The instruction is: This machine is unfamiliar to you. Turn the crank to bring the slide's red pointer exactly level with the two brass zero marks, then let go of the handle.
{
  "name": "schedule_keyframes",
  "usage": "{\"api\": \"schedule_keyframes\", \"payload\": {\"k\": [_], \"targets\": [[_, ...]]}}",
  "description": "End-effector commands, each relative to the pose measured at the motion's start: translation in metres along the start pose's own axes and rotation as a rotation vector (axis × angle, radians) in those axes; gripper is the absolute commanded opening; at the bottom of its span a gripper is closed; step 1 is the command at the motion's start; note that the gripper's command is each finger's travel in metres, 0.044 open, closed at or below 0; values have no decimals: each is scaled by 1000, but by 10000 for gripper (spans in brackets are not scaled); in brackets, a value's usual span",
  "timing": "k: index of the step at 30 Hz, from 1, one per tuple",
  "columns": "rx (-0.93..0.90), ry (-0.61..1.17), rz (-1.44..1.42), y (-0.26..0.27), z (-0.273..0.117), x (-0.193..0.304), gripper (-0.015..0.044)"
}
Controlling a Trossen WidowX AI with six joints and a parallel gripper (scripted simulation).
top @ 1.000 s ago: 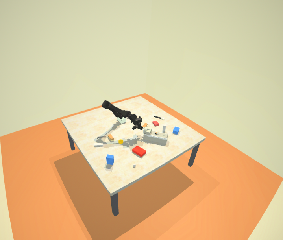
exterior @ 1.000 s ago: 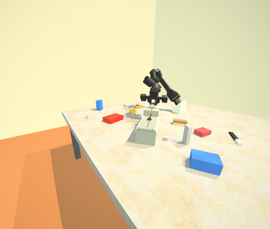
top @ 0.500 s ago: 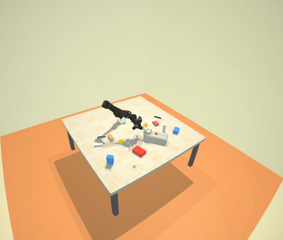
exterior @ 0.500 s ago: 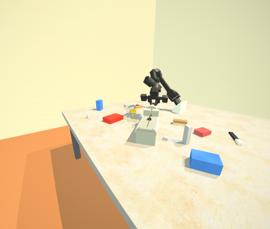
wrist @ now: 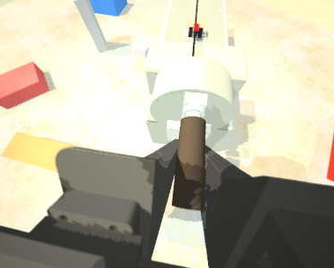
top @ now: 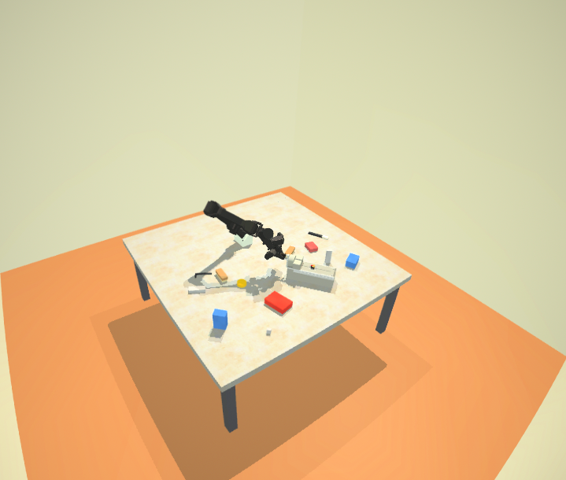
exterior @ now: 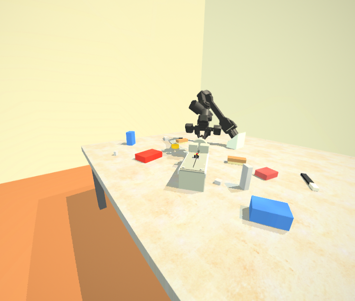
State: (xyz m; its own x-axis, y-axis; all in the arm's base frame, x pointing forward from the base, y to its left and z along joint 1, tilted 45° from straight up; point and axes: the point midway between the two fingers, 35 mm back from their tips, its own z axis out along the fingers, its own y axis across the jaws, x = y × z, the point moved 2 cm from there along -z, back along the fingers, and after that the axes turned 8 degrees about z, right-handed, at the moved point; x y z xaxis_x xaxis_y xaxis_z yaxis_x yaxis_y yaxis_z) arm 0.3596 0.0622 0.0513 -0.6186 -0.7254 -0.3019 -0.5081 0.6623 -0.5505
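The machine is a pale grey-green box with a slotted top. A round drum sits at its near end in the wrist view. The brown crank handle sticks out from the drum's face. My gripper is shut on the handle, one finger on each side. The red pointer is on the slide over the slot. Small brass marks show beside it in the wrist view. It looks close to them, but the exact alignment is too small to tell.
A red block lies beside the machine. On its other side are an upright grey block, a smaller red block and a blue block. A yellow disc lies nearer the arm.
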Motion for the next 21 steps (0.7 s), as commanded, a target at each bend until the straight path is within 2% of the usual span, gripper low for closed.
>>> {"api": "schedule_keyframes", "payload": {"k": [1, 21], "targets": [[-20, 1, -13, 9, 0, 2, 0], [-20, 1, -13, 10, 1, 2, 0]]}}
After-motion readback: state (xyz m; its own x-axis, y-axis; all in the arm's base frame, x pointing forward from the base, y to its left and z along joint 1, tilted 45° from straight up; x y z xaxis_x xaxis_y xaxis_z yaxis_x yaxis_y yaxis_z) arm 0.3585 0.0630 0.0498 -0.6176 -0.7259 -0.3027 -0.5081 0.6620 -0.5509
